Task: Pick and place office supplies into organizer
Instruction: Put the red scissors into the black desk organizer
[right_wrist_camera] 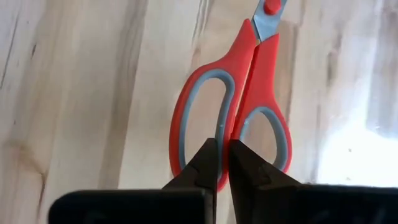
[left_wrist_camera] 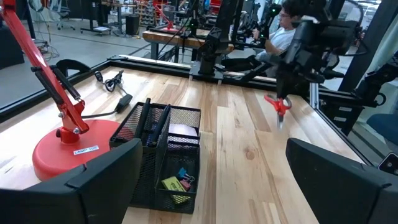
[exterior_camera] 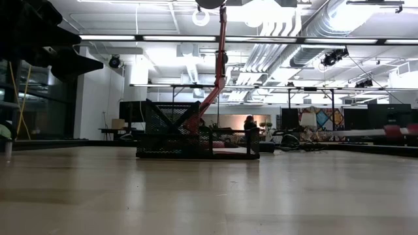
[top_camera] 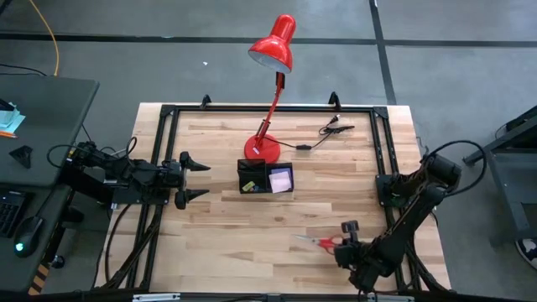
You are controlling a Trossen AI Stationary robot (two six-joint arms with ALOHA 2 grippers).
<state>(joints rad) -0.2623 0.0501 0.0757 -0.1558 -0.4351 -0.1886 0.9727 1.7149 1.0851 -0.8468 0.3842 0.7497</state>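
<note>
The scissors (right_wrist_camera: pixel 239 99) are clamped at the handles between the right gripper (right_wrist_camera: pixel 222 163) fingers, which are pinched together on the bridge between the two loops. In the high view the scissors (top_camera: pixel 323 243) sit at the lower right of the frame, well apart from the organizer (top_camera: pixel 265 178) at centre, just below the lamp (top_camera: pixel 267 147) base. The left wrist view shows them hanging blade-down off the table at upper right, so the step in hand looks like the carry after pickup. Next move, by my judgement: swing them over the organizer, line up with a free compartment and lower before letting go.

The left gripper (top_camera: pixel 195 176), at left of the high view, waits with its fingers wide apart.

The left wrist view best shows the organizer's contents: pens (left_wrist_camera: pixel 155 121), a pad (left_wrist_camera: pixel 181 130), coloured clips (left_wrist_camera: pixel 177 182). Only the right wrist view shows the grip itself.
</note>
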